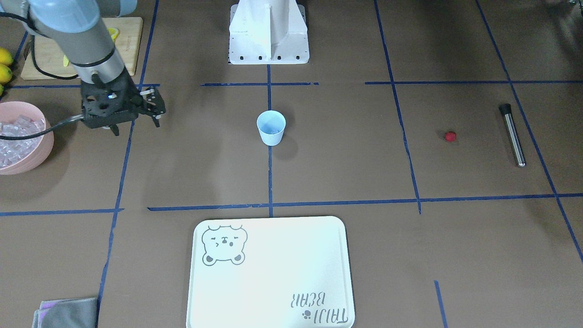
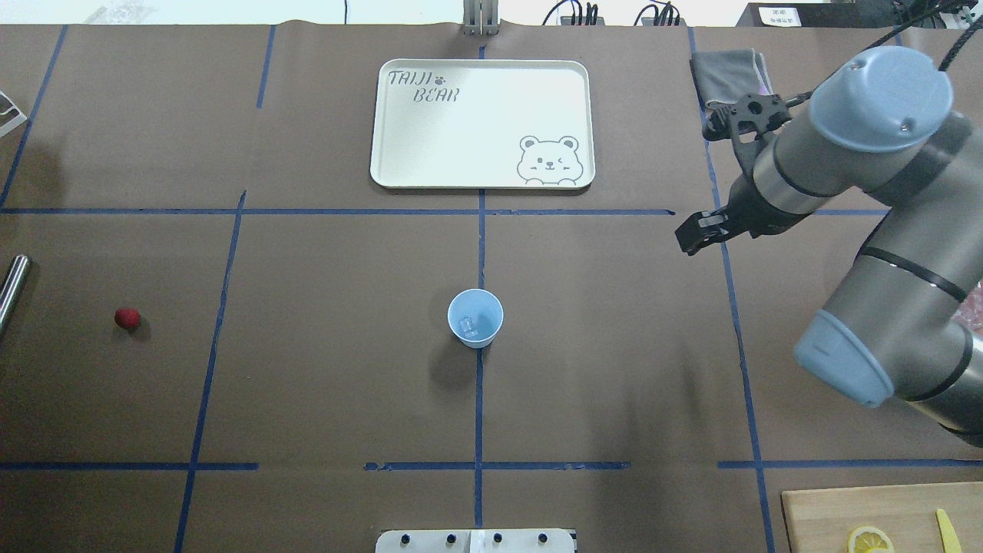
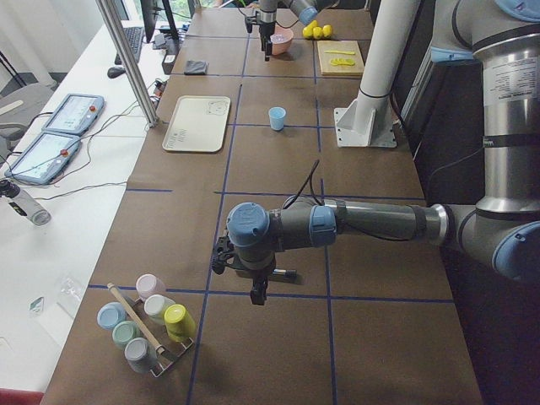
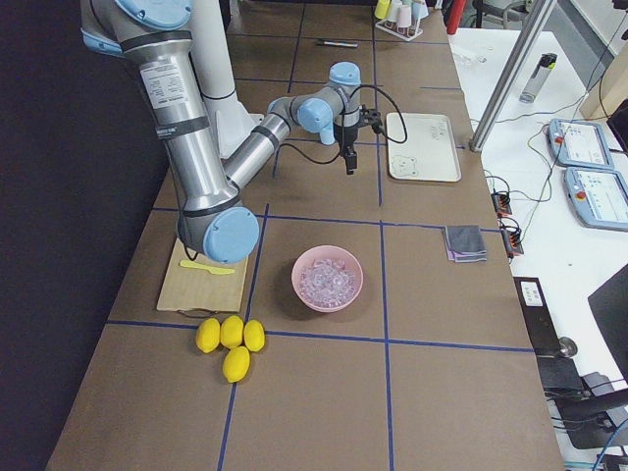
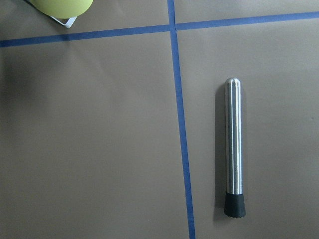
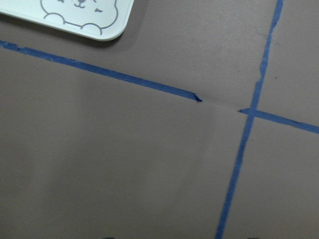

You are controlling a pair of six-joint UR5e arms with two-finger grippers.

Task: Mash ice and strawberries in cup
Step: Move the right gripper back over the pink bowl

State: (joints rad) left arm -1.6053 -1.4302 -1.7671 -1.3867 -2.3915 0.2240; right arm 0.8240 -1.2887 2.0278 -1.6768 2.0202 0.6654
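The right pincer (image 1: 154, 107), fingers apart, hung near the pink bowl (image 1: 49, 143) of ice (image 1: 18, 132). The left pincer (image 3: 257, 291) showed only from the side, above the metal rod (image 5: 233, 144); whether open could not be told. Overhead alone showed a cube (image 2: 466, 329) inside the cup (image 2: 475, 318); the strawberry (image 2: 127, 318) lay well apart.

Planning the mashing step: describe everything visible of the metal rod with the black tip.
The rod is a slim straight cylinder of shiny brushed metal, one end rounded, the other capped by a flared black tip. It lies flat on the brown paper beside a blue tape line, touched by no gripper.
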